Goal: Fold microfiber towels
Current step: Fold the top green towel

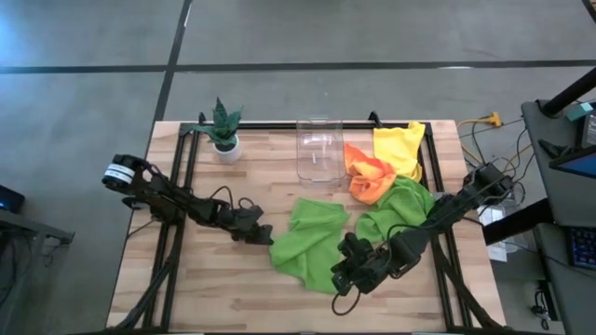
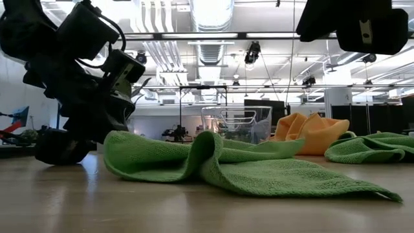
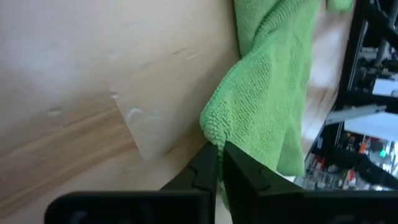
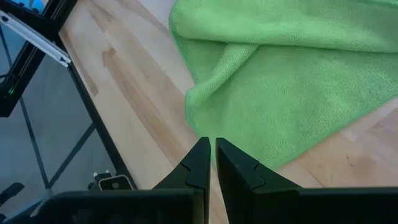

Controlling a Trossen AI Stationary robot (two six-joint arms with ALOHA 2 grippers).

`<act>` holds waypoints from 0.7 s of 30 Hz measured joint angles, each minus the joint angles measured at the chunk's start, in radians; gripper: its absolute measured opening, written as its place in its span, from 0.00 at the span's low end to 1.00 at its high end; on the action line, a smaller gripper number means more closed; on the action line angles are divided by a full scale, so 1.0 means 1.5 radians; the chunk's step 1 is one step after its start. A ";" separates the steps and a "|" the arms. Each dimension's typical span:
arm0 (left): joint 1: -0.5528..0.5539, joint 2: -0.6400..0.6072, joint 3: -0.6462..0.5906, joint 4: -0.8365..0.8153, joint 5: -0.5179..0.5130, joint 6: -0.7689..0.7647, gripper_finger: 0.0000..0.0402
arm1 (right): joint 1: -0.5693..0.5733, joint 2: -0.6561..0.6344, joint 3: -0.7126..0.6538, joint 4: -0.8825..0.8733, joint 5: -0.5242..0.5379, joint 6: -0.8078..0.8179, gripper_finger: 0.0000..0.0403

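The left hand [image 1: 267,236] is pinching the edge of a green towel [image 1: 312,244] in the middle of the desk [image 1: 186,288]. In the left wrist view its two fingers [image 3: 208,171] are pressed together on the towel's corner. The right hand [image 1: 341,282] sits just past the other side of this same towel. Its fingers [image 4: 200,163] are pressed together and hold nothing.

There are four towels. Two are green: the pinched one, and a second green towel [image 1: 399,209] beside it, partly under the right arm. One orange towel [image 1: 369,177] lies beyond the second green one. One yellow towel [image 1: 400,147] lies past the orange one, at the desk's far corner.

One clear bin [image 1: 318,147] stands beyond the pinched towel, next to the orange one. One small plant [image 1: 224,130] in a white pot stands further along from the bin.
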 joint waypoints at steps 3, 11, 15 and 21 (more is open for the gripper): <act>-0.003 -0.040 -0.006 -0.004 -0.010 0.025 0.00 | 0.008 0.000 0.000 -0.001 0.000 0.000 0.06; -0.009 -0.224 -0.005 -0.111 -0.013 0.054 0.00 | 0.013 0.000 0.000 -0.003 0.000 -0.005 0.06; -0.013 -0.313 -0.005 -0.158 -0.021 0.060 0.00 | 0.013 0.000 0.000 -0.003 0.000 -0.023 0.06; -0.028 -0.367 -0.002 -0.164 -0.043 0.062 0.00 | 0.004 0.000 0.000 -0.004 0.007 -0.040 0.06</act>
